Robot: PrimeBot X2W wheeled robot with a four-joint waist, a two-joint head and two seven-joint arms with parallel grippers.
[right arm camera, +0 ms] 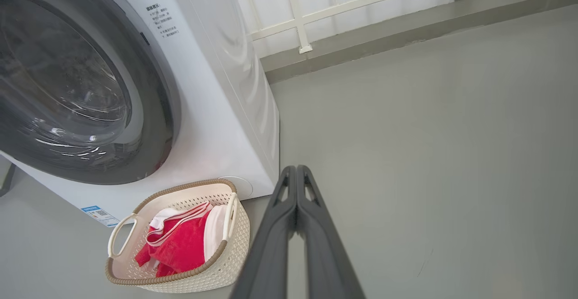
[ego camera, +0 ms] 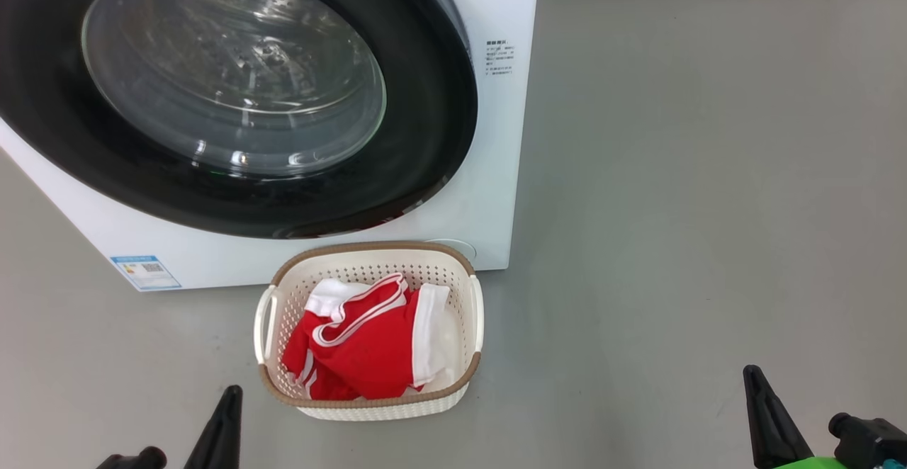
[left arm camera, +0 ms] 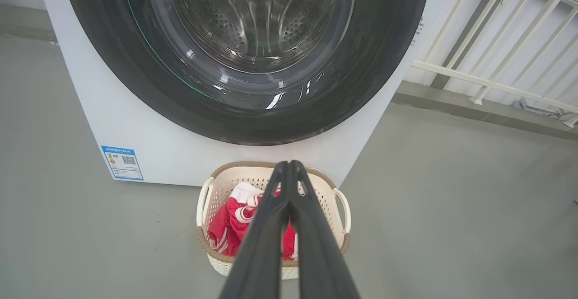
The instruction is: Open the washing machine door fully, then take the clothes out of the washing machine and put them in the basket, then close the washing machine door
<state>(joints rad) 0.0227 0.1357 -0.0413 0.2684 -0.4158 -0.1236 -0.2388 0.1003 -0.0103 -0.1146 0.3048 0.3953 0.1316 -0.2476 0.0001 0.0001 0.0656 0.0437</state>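
The washing machine (ego camera: 489, 193) (left arm camera: 149, 150) (right arm camera: 216, 123) stands on the floor with its door (ego camera: 234, 93) (left arm camera: 253, 64) (right arm camera: 76, 91) flush against the front, the steel drum showing through the glass. The cream basket (ego camera: 453, 292) (left arm camera: 338, 199) (right arm camera: 235, 240) sits right before it, holding the red and white clothes (ego camera: 365, 341) (left arm camera: 235, 222) (right arm camera: 180, 240). My left gripper (left arm camera: 289, 165) (ego camera: 230, 392) is shut and empty, low and left of the basket. My right gripper (right arm camera: 295, 170) (ego camera: 752, 373) is shut and empty, well to the basket's right.
Bare grey floor (ego camera: 694, 193) stretches to the right of the machine. A white railing (left arm camera: 496, 82) (right arm camera: 298, 19) on a low kerb runs behind and beside the machine. A blue label (ego camera: 145, 272) is stuck low on the machine's front.
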